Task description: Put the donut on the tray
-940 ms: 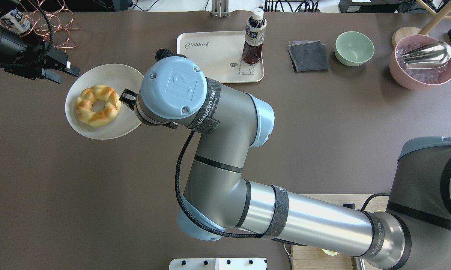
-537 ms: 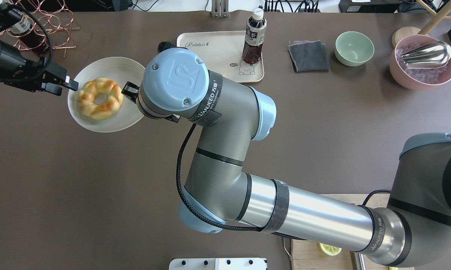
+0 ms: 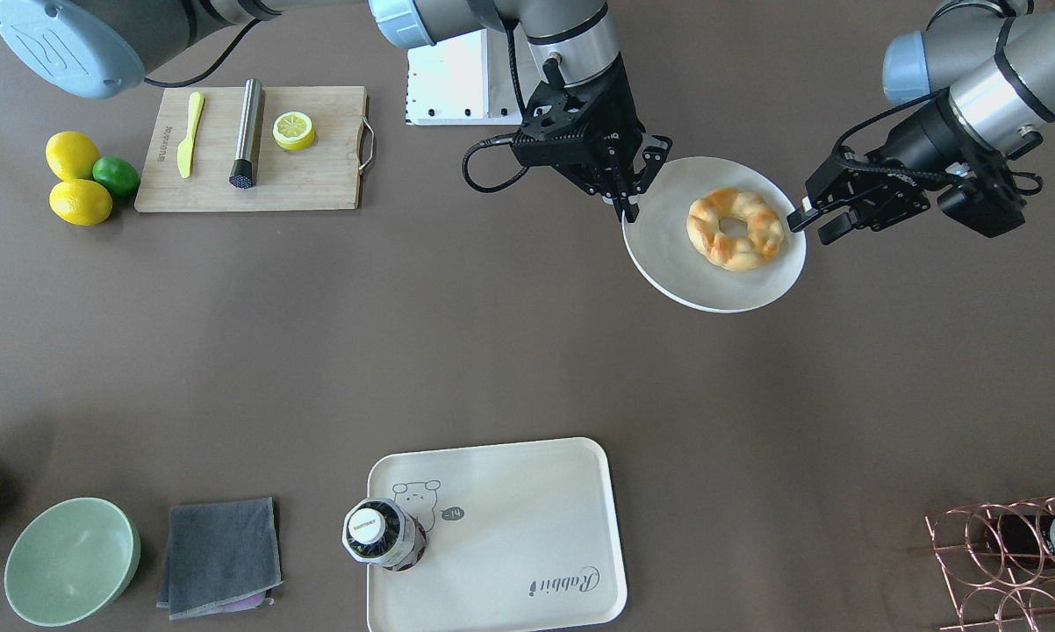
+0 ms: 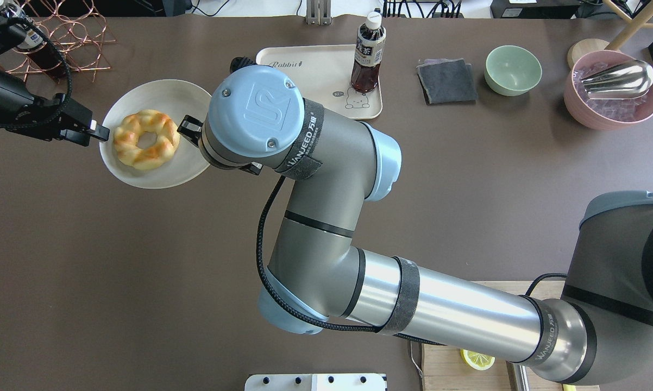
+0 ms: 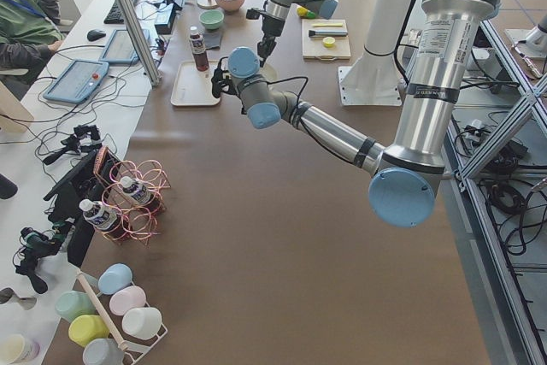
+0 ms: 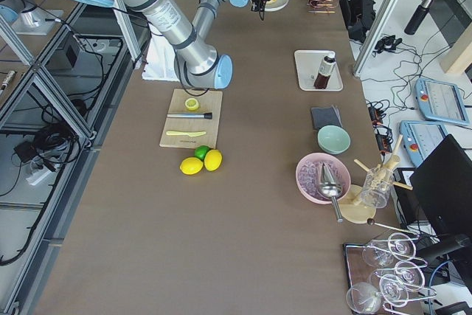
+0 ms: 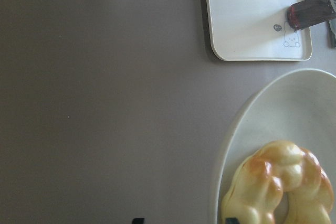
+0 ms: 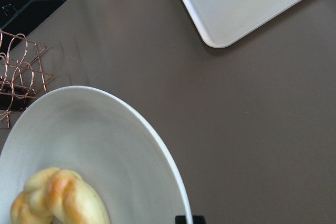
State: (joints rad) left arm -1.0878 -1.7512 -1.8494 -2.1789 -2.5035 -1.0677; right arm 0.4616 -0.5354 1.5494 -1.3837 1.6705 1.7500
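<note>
The donut (image 3: 735, 227) (image 4: 146, 139), a golden twisted ring, lies on a round off-white plate (image 3: 712, 285) (image 4: 163, 95). My right gripper (image 3: 628, 207) (image 4: 188, 129) is shut on the plate's rim on the robot's side and holds it. My left gripper (image 3: 813, 225) (image 4: 97, 132) is open at the plate's opposite edge, its fingertips beside the donut. The left wrist view shows the donut (image 7: 278, 187) close at lower right. The cream tray (image 3: 510, 527) (image 4: 310, 76) (image 7: 247, 14) lies across the table with a dark bottle (image 3: 378, 531) standing on it.
A wooden cutting board (image 3: 317, 180) holds a halved lemon, a yellow knife and a steel cylinder. Lemons and a lime (image 3: 118, 175) lie beside it. A green bowl (image 3: 71, 562), grey cloth (image 3: 220, 557), copper wire rack (image 3: 1010, 553) and pink bowl (image 4: 611, 89) stand along the far edge.
The right gripper has carried the plate with the donut a little toward the tray. The left gripper has moved in to the plate's left edge, next to the donut.
</note>
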